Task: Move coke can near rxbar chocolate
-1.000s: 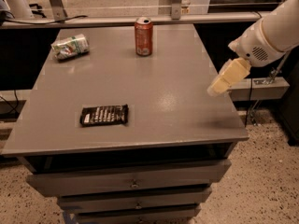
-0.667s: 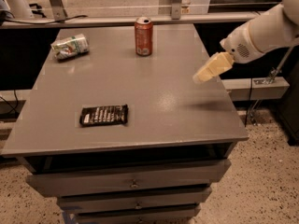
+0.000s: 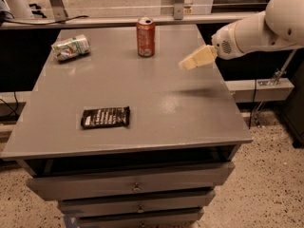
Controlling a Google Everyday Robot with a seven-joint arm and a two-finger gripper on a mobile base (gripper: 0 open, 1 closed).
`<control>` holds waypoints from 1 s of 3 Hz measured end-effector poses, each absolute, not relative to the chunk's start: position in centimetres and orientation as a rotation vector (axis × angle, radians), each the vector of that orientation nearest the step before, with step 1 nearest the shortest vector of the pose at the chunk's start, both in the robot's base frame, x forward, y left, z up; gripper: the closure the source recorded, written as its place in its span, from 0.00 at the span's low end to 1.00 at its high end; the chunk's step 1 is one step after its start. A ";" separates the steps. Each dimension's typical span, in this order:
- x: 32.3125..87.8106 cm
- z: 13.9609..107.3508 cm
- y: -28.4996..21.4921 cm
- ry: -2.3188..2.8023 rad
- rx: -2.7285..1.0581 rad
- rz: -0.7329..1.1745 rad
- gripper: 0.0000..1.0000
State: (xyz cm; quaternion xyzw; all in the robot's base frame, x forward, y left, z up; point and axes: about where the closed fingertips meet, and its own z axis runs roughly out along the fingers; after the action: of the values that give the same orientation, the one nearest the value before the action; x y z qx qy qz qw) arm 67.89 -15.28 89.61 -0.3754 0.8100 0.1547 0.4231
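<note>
A: Where's the can?

B: The can (image 3: 145, 37) stands upright near the far edge of the table (image 3: 190, 122), roughly midway across it, silver top up.

A: And the bar?

B: The bar (image 3: 105, 117) lies flat on the near left part of the table, its long side running left to right, white lettering facing up. It's well apart from the can, with bare grey tabletop between the 2.

A: The gripper?

B: The gripper (image 3: 186, 63) hangs above the right side of the table. It's to the right of the can, a little nearer the camera, and clearly apart from it. It points left and slightly down, touching nothing. I can't tell whether it's parted or closed. Its shadow falls on the tabletop below.

A: What else is around?

B: 1 dented can (image 3: 70, 47), white and green, lies on its side near the far left corner, well apart from the can. The white arm (image 3: 256, 30) comes in from the upper right. Drawers (image 3: 135, 184) are stacked under the tabletop.
</note>
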 end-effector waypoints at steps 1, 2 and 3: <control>67.9 89.6 -15.3 2.027 -0.940 0.387 0.00; 68.3 89.8 -15.0 1.990 -0.909 0.400 0.00; 70.6 90.9 -12.6 1.871 -0.869 0.450 0.00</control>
State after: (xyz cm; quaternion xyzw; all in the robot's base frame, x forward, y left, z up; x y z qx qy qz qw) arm 70.64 -12.63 90.95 -0.3583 0.7712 0.1855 0.4925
